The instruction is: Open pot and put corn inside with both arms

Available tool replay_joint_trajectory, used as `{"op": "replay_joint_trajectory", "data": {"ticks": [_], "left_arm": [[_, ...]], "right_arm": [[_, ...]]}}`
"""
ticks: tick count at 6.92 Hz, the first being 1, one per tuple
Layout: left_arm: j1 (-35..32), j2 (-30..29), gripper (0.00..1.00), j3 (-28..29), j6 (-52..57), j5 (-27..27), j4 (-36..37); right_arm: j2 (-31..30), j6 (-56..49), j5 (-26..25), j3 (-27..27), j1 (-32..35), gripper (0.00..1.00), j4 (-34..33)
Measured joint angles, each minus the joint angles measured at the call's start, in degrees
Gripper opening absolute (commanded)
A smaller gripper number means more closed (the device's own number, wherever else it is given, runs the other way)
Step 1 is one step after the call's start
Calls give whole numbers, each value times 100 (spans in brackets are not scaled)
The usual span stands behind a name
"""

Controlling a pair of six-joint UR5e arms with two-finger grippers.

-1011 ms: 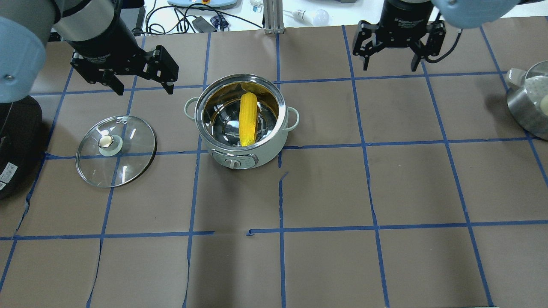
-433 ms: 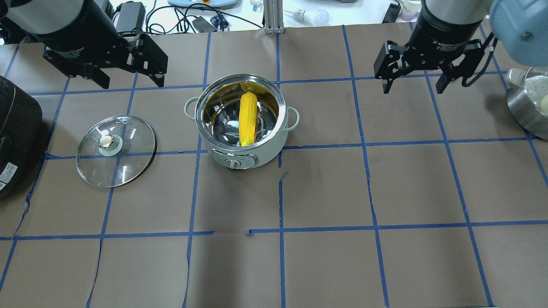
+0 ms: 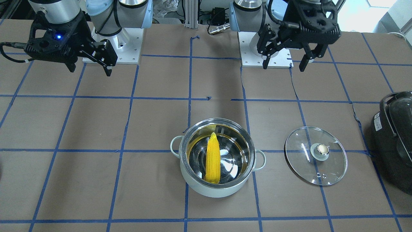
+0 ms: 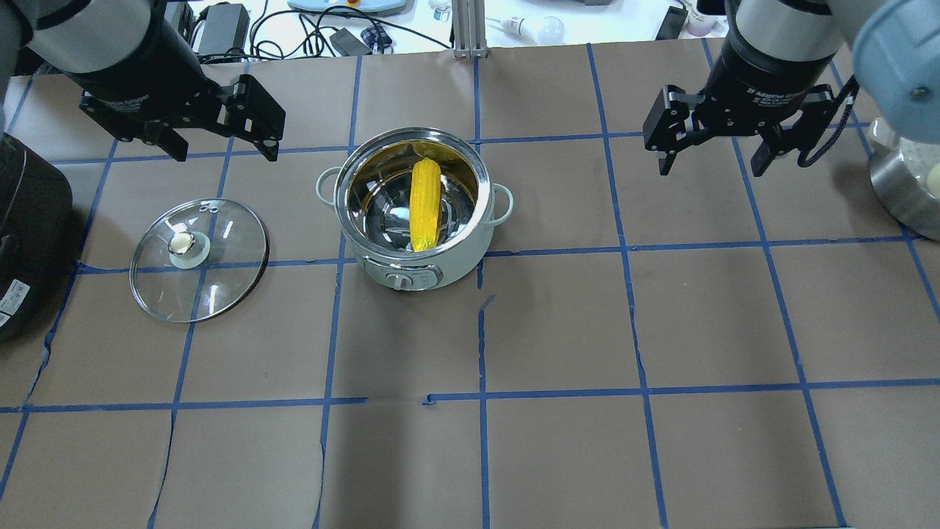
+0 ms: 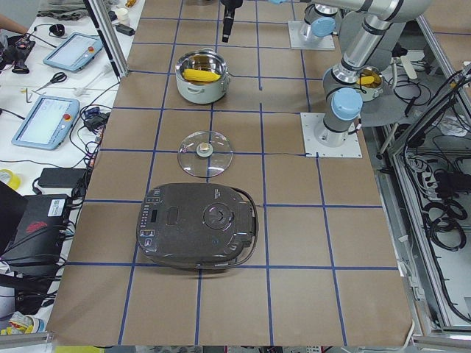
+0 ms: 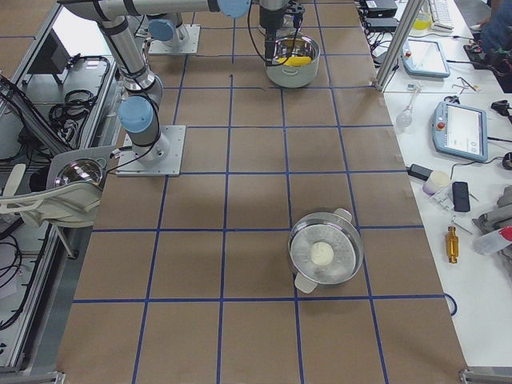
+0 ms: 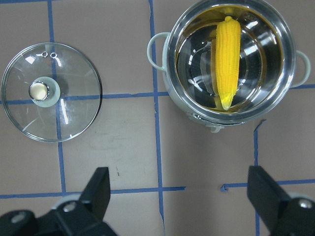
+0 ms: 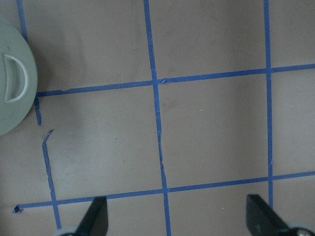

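Both grippers have shifted in the last second, the right one farther right. At left, the left gripper (image 4: 225, 156) hangs spread and empty on the far side of the flat-lying lid (image 4: 220, 286). Right of it the uncovered pot (image 4: 470, 253) holds the corn (image 4: 425, 204). The right gripper (image 4: 711, 170) hangs spread and empty, well right.

The pot (image 4: 457, 256), pale mint green with a shiny steel inside and two loop handles, stands upright and open. The corn (image 4: 425, 204), a bright yellow tapered cob, lies inside the pot across its bottom. The glass lid (image 4: 220, 283), with a beige knob, lies flat and knob up, apart from the pot on the robot's left. The left gripper (image 4: 226, 150) and right gripper (image 4: 714, 167) hang on either side of the pot, fingers spread and empty.
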Motion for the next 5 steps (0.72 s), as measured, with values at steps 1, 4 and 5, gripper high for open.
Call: {"op": "replay_joint_trajectory", "data": {"ticks": [1,4,5], "left_arm": [[79,-106,100,-13,89,41,54],[116,-225,100,132,111,-173,24],[112,-221,100,184,111,-167,28]], "right_arm": [[-4,-7,-1,-11,0,100,26],[-2,-15,4,-25,-2,100,52],[0,-16,8,-18,-2,100,50]]}}
